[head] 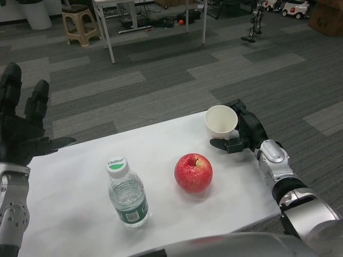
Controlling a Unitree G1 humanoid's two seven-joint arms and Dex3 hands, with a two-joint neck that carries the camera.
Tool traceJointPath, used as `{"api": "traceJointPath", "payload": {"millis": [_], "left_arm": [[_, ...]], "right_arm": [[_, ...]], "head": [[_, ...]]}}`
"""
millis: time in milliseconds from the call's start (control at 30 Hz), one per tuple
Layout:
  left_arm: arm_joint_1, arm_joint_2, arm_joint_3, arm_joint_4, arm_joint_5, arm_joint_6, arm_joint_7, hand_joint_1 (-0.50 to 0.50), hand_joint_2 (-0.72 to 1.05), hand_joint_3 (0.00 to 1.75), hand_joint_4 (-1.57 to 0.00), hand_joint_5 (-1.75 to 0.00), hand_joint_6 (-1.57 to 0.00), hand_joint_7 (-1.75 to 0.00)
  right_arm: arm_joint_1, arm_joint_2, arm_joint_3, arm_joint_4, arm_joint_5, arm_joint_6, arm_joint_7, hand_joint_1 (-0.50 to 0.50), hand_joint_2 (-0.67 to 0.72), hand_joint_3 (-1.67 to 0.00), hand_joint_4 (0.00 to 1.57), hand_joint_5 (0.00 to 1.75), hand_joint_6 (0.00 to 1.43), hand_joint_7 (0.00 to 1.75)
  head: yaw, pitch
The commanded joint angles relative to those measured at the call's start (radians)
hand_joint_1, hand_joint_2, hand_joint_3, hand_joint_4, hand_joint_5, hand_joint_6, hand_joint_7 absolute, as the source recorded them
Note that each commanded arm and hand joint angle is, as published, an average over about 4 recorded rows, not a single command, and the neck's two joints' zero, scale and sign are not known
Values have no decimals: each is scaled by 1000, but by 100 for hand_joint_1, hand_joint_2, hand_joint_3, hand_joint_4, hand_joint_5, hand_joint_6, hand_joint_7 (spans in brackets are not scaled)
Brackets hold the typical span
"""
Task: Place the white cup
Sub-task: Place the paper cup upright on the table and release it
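The white cup (221, 121) stands upright with its mouth open near the table's far right edge. My right hand (242, 134) wraps around it from the right, thumb in front and fingers behind, gripping it. Whether the cup's base touches the table is hidden by the hand. My left hand (21, 126) is raised at the far left beyond the table's left corner, fingers spread and holding nothing.
A red apple (193, 172) sits in the middle of the white table (69, 182), just in front of the cup. A clear water bottle (128, 194) with a white cap stands to its left. Beyond the table are grey carpet, a stool (80, 24) and table legs.
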Motion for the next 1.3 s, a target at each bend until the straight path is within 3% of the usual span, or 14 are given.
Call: {"api": "traceJointPath", "payload": {"millis": [33, 600, 800, 967, 1200, 1300], "left_arm": [[3, 7, 0, 0, 3, -3, -1, -50, 16, 9, 0, -21, 0, 0], [4, 6, 4, 0, 3, -2, -1, -50, 18, 9, 0, -21, 0, 0], [4, 6, 5, 0, 3, -2, -1, -50, 16, 9, 0, -21, 0, 0], [4, 6, 6, 0, 3, -2, -1, -50, 16, 9, 0, -21, 0, 0], [4, 7, 6, 0, 3, -2, -1, -50, 16, 9, 0, -21, 0, -3], [4, 6, 6, 0, 3, -2, -1, -50, 16, 9, 0, -21, 0, 0]], "right_arm": [[16, -7, -8, -18, -2, -9, -7, 29, -41, -95, 0, 165, 0, 175], [28, 11, 0, -5, -4, -12, -16, 29, -43, -87, 0, 165, 0, 175], [28, 15, 1, 4, -6, -12, -16, 29, -48, -93, 0, 165, 0, 175], [27, 20, -5, 11, -5, -14, -16, 29, -54, -109, 0, 165, 0, 171], [27, 36, -28, 15, -4, -16, -14, 26, -60, -141, 0, 148, 0, 155], [27, 36, -28, 15, -4, -16, -12, 25, -60, -143, 0, 136, 0, 147]], "head": [[-3, -2], [-88, -36], [-92, -41], [-92, -41], [-73, -22], [-79, -25]]}}
